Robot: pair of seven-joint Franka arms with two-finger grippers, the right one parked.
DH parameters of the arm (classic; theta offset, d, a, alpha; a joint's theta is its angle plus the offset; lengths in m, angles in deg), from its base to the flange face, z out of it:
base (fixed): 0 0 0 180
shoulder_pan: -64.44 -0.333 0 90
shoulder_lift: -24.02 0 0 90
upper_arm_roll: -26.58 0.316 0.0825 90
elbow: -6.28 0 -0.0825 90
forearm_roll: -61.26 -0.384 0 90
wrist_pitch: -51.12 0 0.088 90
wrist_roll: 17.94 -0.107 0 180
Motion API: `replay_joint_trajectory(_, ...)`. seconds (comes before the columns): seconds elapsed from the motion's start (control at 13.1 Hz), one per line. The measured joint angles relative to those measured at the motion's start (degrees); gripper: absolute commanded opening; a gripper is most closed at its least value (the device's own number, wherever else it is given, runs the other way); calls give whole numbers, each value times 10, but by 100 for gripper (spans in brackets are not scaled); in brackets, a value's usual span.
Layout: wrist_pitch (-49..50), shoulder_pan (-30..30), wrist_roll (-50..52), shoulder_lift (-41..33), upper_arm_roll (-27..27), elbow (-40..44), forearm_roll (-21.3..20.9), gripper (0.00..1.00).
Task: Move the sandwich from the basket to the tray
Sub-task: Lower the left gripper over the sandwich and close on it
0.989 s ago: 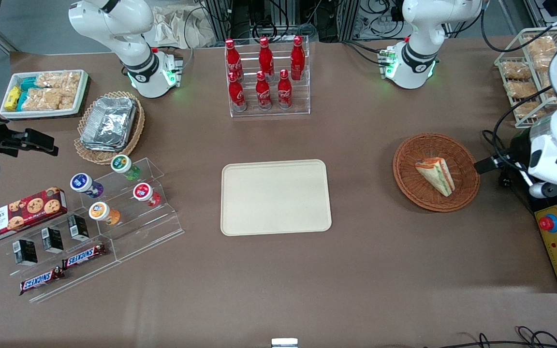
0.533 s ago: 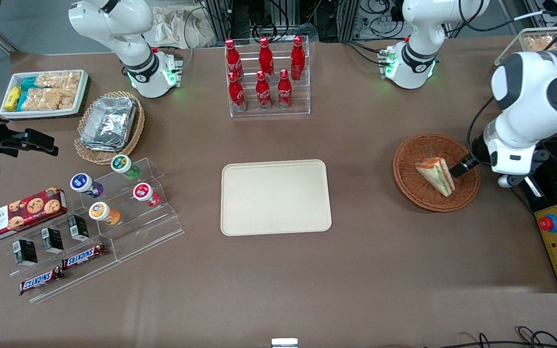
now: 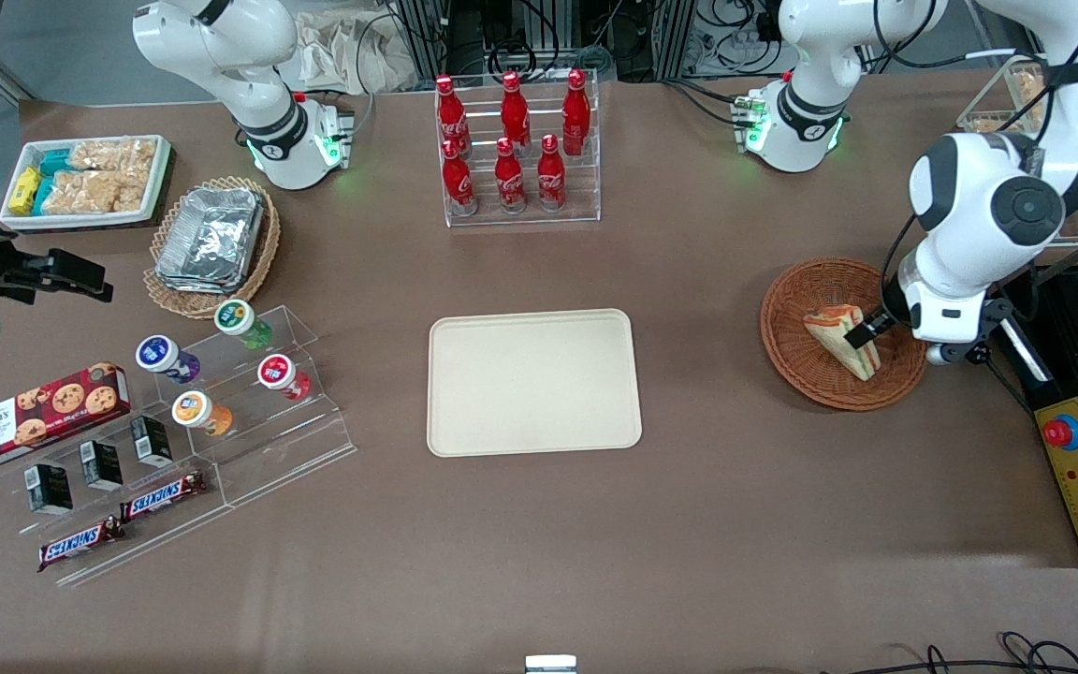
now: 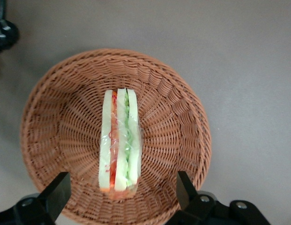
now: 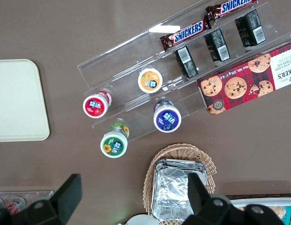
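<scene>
Hovering over the basket, the left arm's gripper has its jaws spread wide apart w/ nothing between them. In the wrist view the fingers straddle the near end of the sandwich w/o touching it; the front view shows only one dark fingertip over the sandwich's edge, so the gap isn't readable there.

Sandwich sits in the basket, roughly centred, standing on edge: the wrist view looks down on its layered edge, pale bread w/ red and green filling under clear wrap. Front view adds the triangular face instead.

Tray lies bare mid-table, well apart from the basket, toward the parked arm's end.

Brown table covering throughout. About level with the tray, at the parked arm's end: a cookie box and a clear stepped stand w/ small pots; Snickers bars nearer the front camera. Farther back, a rack of red cola bottles. Cables and frames past the table edge.
</scene>
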Motion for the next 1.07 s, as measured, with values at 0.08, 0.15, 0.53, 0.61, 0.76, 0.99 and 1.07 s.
replay_joint_trajectory(0.08, -29, 0, 0, 7, 0, -18, -1, 100)
replay_joint_trajectory(0.15, -50, 0, 0, 15, 0, -35, -2, 100)
replay_joint_trajectory(0.53, -75, 0, 0, 43, 0, -59, -23, 56)
replay_joint_trajectory(0.61, -76, 0, 0, 44, 0, -61, -27, 16)
replay_joint_trajectory(0.76, -78, 0, 0, 49, 0, -63, -29, 0)
replay_joint_trajectory(0.99, -96, 0, 7, 54, 0, -62, -29, 0)
replay_joint_trajectory(1.07, -97, 0, 10, 54, 0, -61, -29, 0)
